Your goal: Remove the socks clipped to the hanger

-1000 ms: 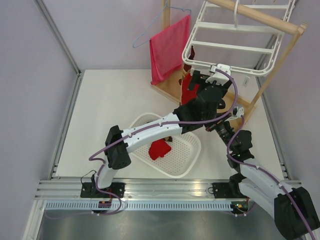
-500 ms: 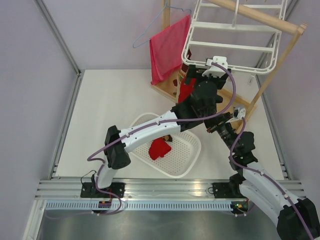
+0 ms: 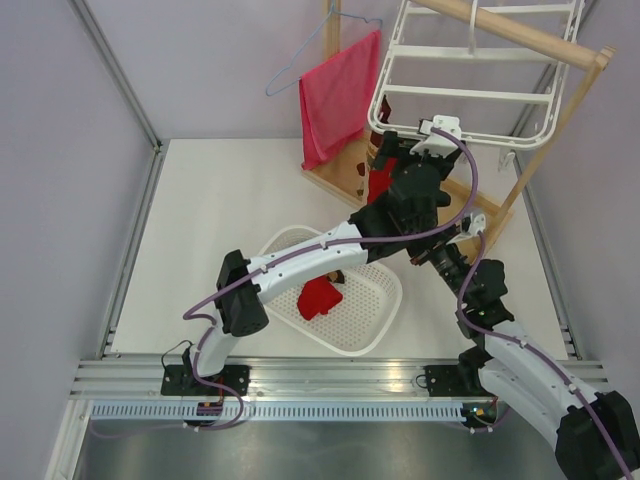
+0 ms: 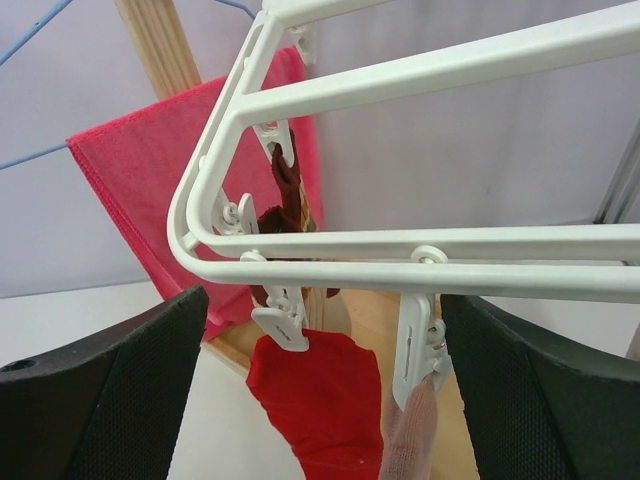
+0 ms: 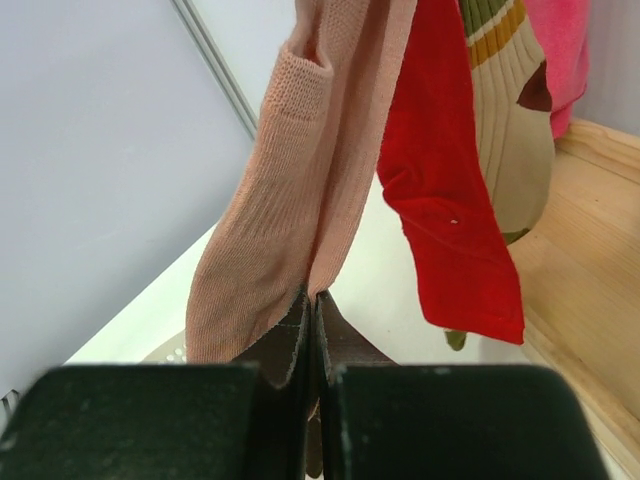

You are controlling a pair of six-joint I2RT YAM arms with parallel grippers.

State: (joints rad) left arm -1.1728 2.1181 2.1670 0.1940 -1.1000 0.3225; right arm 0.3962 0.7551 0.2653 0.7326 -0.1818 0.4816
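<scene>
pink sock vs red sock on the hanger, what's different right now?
The pink sock is pale; the red sock is bright red. The pink sock's lower end is pinched in the right gripper; the red sock hangs free. Both hang from clips on the hanger.

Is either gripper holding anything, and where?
The right gripper pinches the pink sock at its hanging bottom edge; the left gripper is open and empty.

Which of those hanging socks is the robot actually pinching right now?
The pale pink sock: the right gripper is shut on its lower end. The red sock and the striped sock beside it hang free.
</scene>
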